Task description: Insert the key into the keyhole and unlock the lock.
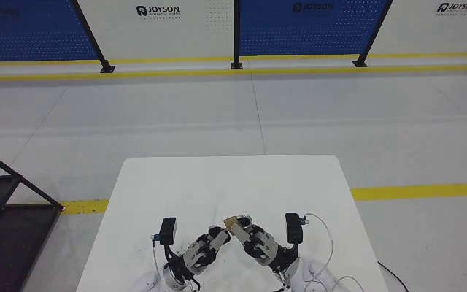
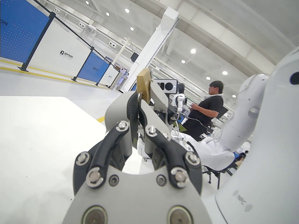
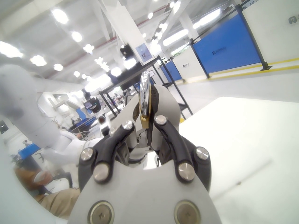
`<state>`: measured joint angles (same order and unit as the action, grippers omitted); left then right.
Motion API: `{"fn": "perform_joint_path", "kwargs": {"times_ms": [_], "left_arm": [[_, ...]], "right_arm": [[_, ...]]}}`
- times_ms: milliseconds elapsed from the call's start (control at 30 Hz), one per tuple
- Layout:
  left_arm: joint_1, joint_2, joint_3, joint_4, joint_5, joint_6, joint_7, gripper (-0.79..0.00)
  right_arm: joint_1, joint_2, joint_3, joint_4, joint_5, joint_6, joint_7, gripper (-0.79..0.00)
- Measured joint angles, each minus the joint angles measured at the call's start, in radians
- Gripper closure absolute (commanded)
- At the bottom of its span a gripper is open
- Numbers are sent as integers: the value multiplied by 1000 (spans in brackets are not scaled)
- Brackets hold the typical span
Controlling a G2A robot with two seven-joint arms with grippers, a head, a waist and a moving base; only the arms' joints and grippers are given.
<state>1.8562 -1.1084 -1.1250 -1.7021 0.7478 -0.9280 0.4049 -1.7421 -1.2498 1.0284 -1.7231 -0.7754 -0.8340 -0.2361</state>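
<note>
Your white desk has both arms at its near edge, their tips meeting over the near middle. Your right end effector is clamped narrow on the brass padlock, with the silver shackle pointing toward its wrist. Your left end effector, just left of the padlock, is pinched narrow on the key. The key's far end reaches the lock body, but you cannot tell whether it sits in the keyhole.
</note>
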Motion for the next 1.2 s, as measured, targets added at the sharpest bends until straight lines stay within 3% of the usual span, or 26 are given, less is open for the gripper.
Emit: {"fn": "perform_joint_path", "kwargs": {"times_ms": [333, 400, 500, 800, 1200], "left_arm": [[1, -6, -2, 4, 11, 6, 29, 0], [2, -6, -3, 4, 11, 5, 30, 0], [2, -7, -4, 4, 13, 6, 31, 0], [6, -10, -17, -6, 72, 51, 42, 0], [11, -16, -20, -7, 223, 99, 135, 0]], "right_arm": [[-7, 7, 9, -7, 7, 0, 13, -212], [-8, 9, 11, -10, 9, 2, 18, -166], [-9, 11, 14, -11, 13, 5, 23, 0], [-11, 15, 15, -15, 14, 20, 37, 0], [-19, 22, 20, -21, 27, 34, 50, 0]]}}
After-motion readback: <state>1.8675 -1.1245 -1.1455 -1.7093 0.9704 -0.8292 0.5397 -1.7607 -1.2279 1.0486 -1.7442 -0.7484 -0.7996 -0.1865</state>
